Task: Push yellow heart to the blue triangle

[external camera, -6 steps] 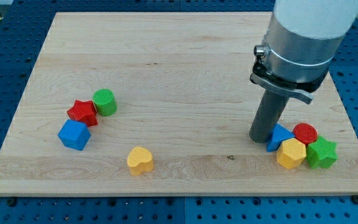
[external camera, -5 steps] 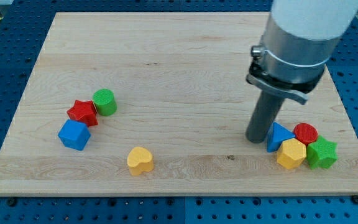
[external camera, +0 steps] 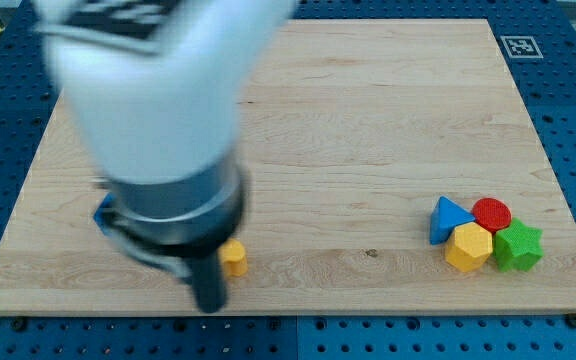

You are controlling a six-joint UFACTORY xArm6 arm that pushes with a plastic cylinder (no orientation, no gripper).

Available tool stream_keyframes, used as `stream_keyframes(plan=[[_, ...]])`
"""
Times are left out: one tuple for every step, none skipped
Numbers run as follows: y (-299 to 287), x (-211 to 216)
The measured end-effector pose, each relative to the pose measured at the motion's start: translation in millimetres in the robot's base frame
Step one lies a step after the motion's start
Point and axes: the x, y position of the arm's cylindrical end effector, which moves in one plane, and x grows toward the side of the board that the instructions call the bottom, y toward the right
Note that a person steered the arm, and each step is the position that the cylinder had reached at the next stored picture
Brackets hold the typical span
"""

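The yellow heart point(external camera: 234, 258) lies near the board's bottom edge, left of the middle; the arm covers its left part. The blue triangle point(external camera: 448, 218) lies at the lower right, touching a yellow hexagon point(external camera: 468, 247) and a red cylinder point(external camera: 491, 213). My tip point(external camera: 209, 303) is just left of and below the yellow heart, close to it. The arm is blurred and covers much of the left half of the board.
A green star point(external camera: 518, 247) sits at the right end of the right cluster. A bit of a blue block point(external camera: 99, 213) shows at the arm's left edge. The board's bottom edge point(external camera: 368, 312) runs just below my tip.
The arm has swung from beside the blue triangle at the right across to the lower left, next to the yellow heart. It now hides the red star, green cylinder and most of the blue block.
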Motion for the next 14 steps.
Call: stream_keyframes(plan=[[-40.2, -0.8], [-28.5, -4.4], [-23.6, -10.9], [-19.3, -21.4], [-4.4, -29.4], [23.4, -28.8], [52.5, -28.8], [80.6, -28.8], [107.3, -31.1], [123.0, -41.5], [136.7, -59.8], [155.8, -70.3], [173.2, -86.2], [190.6, -103.8]])
